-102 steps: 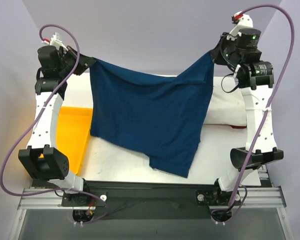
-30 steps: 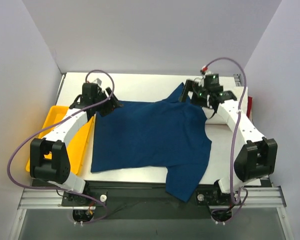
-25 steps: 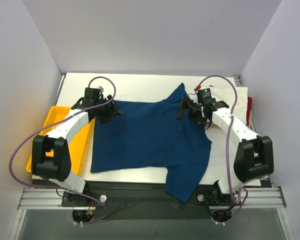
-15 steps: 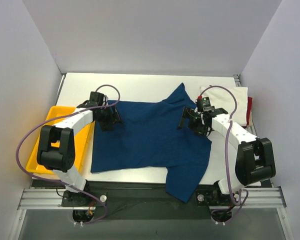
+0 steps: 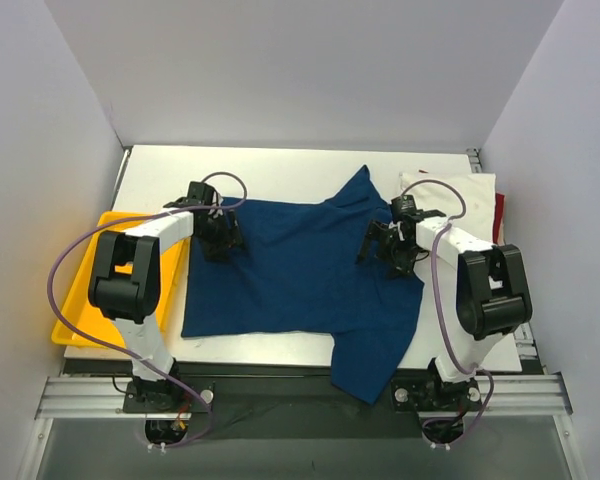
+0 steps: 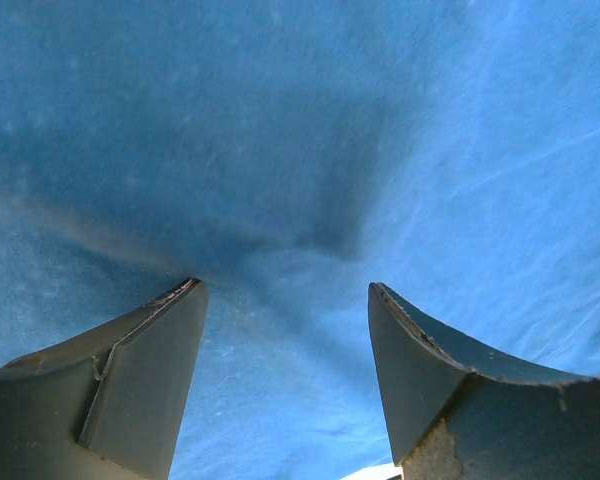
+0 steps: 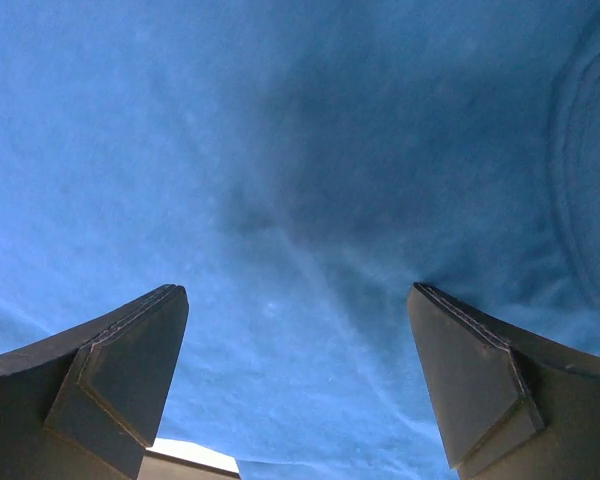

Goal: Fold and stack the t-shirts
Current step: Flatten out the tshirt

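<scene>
The navy blue t-shirt (image 5: 300,275) lies spread flat across the table, one sleeve (image 5: 365,365) hanging over the near edge. My left gripper (image 5: 220,240) stands open just above its back left part, holding nothing; the left wrist view shows only navy cloth (image 6: 310,130) between the spread jaws (image 6: 285,290). My right gripper (image 5: 385,245) is open over the back right part, with bare navy cloth (image 7: 280,150) between its jaws (image 7: 295,290). A cream-white t-shirt (image 5: 465,195) lies at the back right, with a red one (image 5: 501,212) showing at its right edge.
A yellow tray (image 5: 165,285) sits along the table's left side, partly under the left arm. The white table (image 5: 280,170) shows behind the navy shirt. Grey walls close in the left, right and back.
The navy shirt, held up in the air by both grippers a few seconds ago, now lies flat and released. Over the last second both open grippers moved nearer, from its back edge onto the cloth.
</scene>
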`<state>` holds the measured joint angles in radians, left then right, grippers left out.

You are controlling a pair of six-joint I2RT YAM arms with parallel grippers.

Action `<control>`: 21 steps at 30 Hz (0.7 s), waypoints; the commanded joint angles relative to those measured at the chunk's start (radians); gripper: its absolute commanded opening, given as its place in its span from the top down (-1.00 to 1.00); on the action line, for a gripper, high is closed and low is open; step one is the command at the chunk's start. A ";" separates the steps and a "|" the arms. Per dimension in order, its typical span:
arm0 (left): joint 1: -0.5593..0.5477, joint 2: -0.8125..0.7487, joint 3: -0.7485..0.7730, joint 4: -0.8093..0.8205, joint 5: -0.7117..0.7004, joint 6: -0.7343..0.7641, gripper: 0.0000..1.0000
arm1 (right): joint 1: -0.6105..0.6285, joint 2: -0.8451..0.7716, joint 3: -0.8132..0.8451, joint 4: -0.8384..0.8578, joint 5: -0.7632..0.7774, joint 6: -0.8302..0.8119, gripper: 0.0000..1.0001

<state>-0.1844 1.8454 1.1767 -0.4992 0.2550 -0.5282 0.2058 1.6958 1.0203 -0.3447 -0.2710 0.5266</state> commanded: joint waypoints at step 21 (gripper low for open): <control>-0.061 0.411 0.576 -0.151 -0.089 0.048 -0.53 | -0.151 0.303 0.448 -0.178 -0.095 -0.102 -0.94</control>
<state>-0.2424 2.1960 1.7008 -0.5930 0.2176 -0.5110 0.0639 1.9926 1.4174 -0.4618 -0.3447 0.4526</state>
